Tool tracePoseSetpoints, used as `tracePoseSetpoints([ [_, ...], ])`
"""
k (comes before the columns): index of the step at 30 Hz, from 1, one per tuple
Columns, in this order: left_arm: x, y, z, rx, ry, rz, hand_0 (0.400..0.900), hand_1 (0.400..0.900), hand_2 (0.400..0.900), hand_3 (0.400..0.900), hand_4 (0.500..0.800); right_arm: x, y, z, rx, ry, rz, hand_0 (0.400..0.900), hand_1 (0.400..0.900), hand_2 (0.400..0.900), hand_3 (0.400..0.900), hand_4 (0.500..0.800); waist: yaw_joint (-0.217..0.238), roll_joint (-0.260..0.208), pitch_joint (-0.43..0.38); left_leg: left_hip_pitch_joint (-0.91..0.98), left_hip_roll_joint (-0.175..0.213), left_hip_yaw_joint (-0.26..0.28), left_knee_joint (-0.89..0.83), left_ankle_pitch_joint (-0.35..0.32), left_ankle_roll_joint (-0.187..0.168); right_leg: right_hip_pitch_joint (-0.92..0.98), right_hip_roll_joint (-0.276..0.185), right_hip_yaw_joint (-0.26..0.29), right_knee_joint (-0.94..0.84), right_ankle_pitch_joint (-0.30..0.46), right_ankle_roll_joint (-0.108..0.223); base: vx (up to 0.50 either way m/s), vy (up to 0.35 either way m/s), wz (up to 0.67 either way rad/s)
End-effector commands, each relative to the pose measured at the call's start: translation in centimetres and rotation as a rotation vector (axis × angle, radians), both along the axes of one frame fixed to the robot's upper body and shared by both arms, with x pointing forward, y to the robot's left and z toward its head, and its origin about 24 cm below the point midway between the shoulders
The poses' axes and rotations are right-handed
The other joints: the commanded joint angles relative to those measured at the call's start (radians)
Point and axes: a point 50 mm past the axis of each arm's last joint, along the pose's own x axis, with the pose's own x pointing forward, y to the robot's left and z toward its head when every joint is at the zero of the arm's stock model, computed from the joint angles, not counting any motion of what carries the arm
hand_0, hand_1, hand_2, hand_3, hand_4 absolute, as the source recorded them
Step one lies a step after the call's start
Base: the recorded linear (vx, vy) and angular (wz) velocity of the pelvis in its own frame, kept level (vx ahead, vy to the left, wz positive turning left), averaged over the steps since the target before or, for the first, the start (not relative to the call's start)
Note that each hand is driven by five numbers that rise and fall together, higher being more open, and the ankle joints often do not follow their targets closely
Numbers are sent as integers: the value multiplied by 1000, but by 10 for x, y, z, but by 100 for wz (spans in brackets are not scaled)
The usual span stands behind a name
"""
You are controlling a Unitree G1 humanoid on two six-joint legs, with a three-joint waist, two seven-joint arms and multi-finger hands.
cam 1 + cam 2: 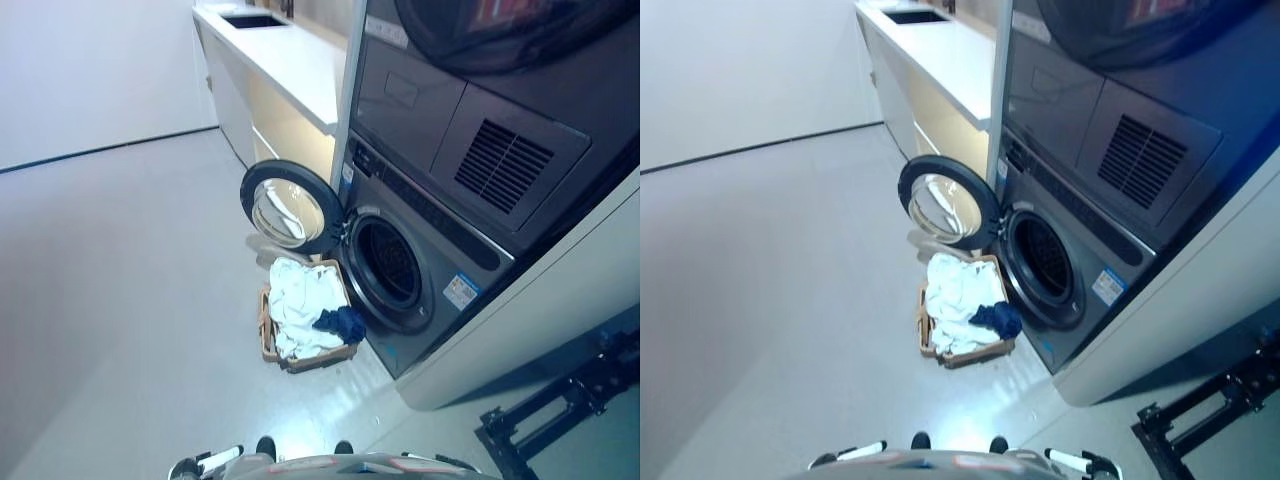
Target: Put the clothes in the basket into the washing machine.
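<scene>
A brown basket (268,335) stands on the floor right in front of the washing machine (440,270). White clothes (300,300) fill it, and a dark blue garment (342,322) lies on its right side. The machine's round door (285,207) is swung open to the left, and the dark drum opening (388,264) shows. The same basket (925,335) and door (948,201) show in the right eye view. Both hands are partly in view.
A dryer (480,110) is stacked above the washer. A white counter (290,60) with a sink (252,19) runs along the wall behind the door. A black stand (560,400) lies on the floor at lower right. Open grey floor (120,280) spreads to the left.
</scene>
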Motion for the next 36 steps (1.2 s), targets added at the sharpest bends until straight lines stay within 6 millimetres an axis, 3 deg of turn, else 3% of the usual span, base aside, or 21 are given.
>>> tracePoseSetpoints([
  [1,24,-12,3,-14,-90,56,900,900,900,900,800,44,-30,19,-106,-165,-32,900,900,900,900,800,5,17,89,-78,-40,-31,369,1,9,67,4,13,87,-182,12,43,-167,-1],
  [3,26,-13,3,-20,-104,88,900,900,900,900,800,51,-32,22,-114,-186,-44,900,900,900,900,800,8,23,109,-132,-47,-35,423,15,13,65,6,18,101,-195,3,42,-70,-5],
  [7,27,-14,3,-20,-118,127,900,900,900,900,800,61,-36,27,-123,-231,-90,900,900,900,900,800,6,32,108,-206,-89,-13,274,-17,11,84,6,21,70,-197,19,146,1,-8],
  [10,22,-17,2,-20,-110,140,900,900,900,900,800,65,-36,28,-130,-237,-71,900,900,900,900,800,15,44,96,-173,-90,-36,-31,84,-5,136,22,31,22,-206,29,299,101,-18],
  [13,17,-18,0,-19,-102,155,900,900,900,900,800,68,-36,29,-132,-241,-54,900,900,900,900,800,17,42,81,-174,-69,-69,-243,127,-24,191,30,50,-12,-226,44,362,166,-18],
  [15,14,-16,0,-13,-95,165,900,900,900,900,800,68,-34,29,-127,-243,-53,900,900,900,900,800,21,34,72,-182,-52,-30,-266,149,-36,239,26,63,-36,-234,52,451,247,-28],
  [17,15,-10,1,-3,-97,164,900,900,900,900,800,68,-24,26,-100,-240,-50,900,900,900,900,800,43,6,50,-161,-47,-3,-245,178,-13,257,-8,71,-51,-228,75,541,376,-37],
  [19,19,-8,3,10,-110,157,900,900,900,900,800,71,-20,25,-91,-247,-52,900,900,900,900,800,50,-13,40,-191,-57,2,-196,161,-4,244,-27,74,-45,-226,90,352,304,-23],
  [23,29,3,8,30,-139,137,900,900,900,900,800,80,-7,25,-49,-278,-49,900,900,900,900,800,71,-61,18,-224,-84,17,-87,64,58,195,-80,102,3,-170,132,383,350,-20],
  [27,49,13,16,61,-186,100,900,900,900,900,800,93,0,29,-21,-333,-62,900,900,900,900,800,71,-81,33,-193,-123,-1,-77,-5,104,93,-107,105,228,5,165,294,316,13],
  [30,58,19,21,86,-203,73,900,900,900,900,800,103,6,33,-6,-378,-59,900,900,900,900,800,55,-72,66,-136,-144,-18,-91,-33,134,1,-136,85,432,127,141,201,292,10],
  [33,64,22,23,99,-209,63,900,900,900,900,800,110,12,36,6,-408,-50,900,900,900,900,800,38,-48,101,-62,-142,-26,-132,-40,147,-78,-141,64,528,118,121,152,196,2],
  [36,75,23,28,110,-237,56,900,900,900,900,800,123,17,42,17,-461,-33,900,900,900,900,800,20,-26,128,-22,-122,-30,-178,-20,138,-174,-91,63,473,13,108,113,64,7],
])
